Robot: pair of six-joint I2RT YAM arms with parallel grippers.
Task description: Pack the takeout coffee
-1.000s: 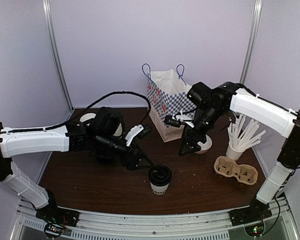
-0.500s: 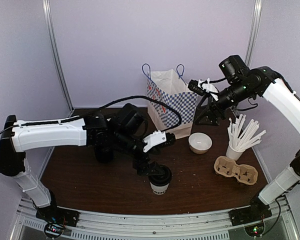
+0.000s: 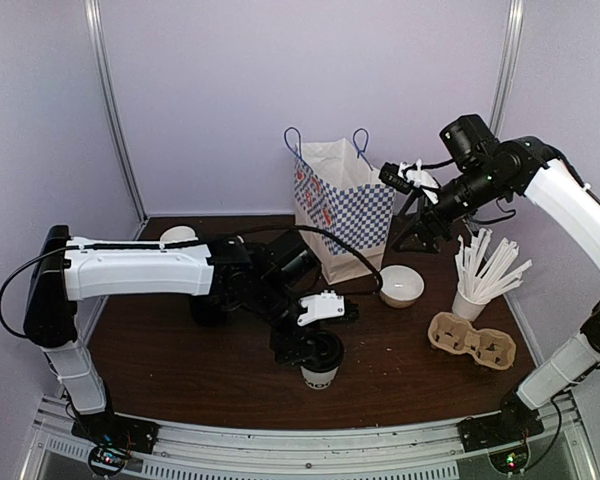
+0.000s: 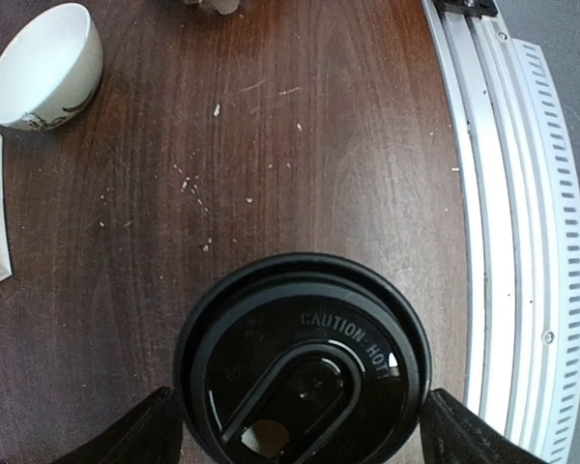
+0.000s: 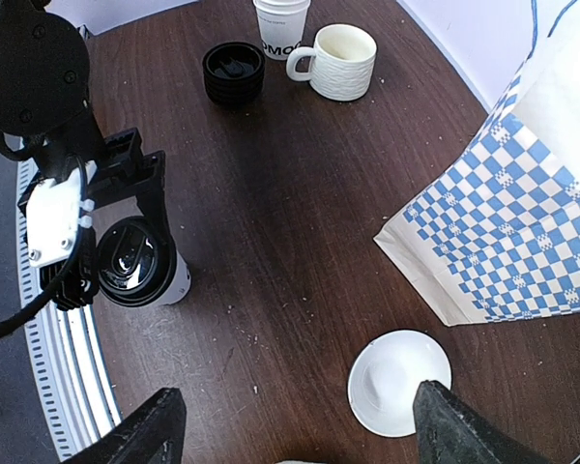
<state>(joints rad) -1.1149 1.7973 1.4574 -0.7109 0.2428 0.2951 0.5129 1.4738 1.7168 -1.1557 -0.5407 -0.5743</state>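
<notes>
Where the takeout coffee (image 4: 304,348) stands — left hand (image 4: 304,425) straddles it.

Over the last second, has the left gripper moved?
Yes. The left gripper has swung right and toward the table's near edge. It went from left of the takeout coffee, which stayed put, to over it, with its fingers either side of the lid.

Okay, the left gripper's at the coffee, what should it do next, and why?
Probably close the left gripper on the cup. Its fingers stand open on either side of the lid, with the cup roughly centred between them and nothing gripped yet.
</notes>
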